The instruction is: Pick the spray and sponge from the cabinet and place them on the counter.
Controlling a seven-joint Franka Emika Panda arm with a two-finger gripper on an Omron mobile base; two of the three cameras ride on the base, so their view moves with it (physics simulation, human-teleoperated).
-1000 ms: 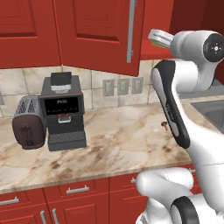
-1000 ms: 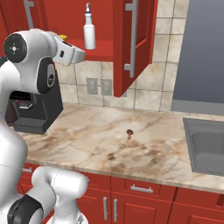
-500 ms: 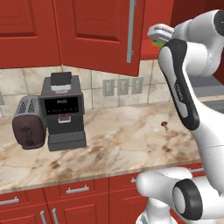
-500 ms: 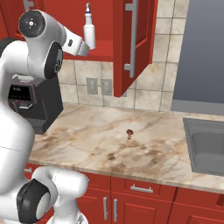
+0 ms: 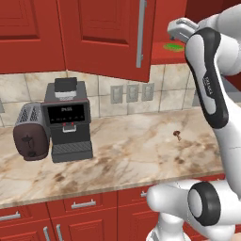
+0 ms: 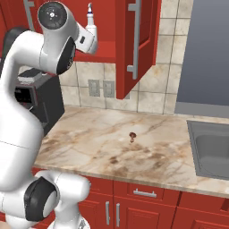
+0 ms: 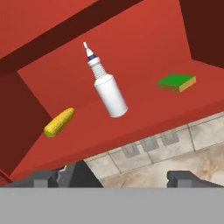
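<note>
The white spray bottle (image 7: 107,89) stands on the red shelf of the open cabinet (image 7: 148,114), and its nozzle (image 6: 91,17) pokes up behind my hand. To its right on the same shelf lies the flat green sponge (image 7: 176,82), also seen as a green patch, the sponge (image 5: 173,46). My gripper (image 7: 114,178) hangs in front of the shelf edge, below the spray and apart from it. It is open with nothing between its fingers. The marbled counter (image 5: 127,150) lies below.
A yellow corn cob (image 7: 59,122) lies on the shelf left of the spray. The open cabinet door (image 6: 136,44) juts out to the right of my arm. A coffee machine (image 5: 68,120) and toaster (image 5: 30,132) stand on the counter's left, a sink (image 6: 214,147) on its right.
The arm has risen and stretched upward, bringing the hand closer to the open cabinet shelf. The spray and the sponge have not moved.
</note>
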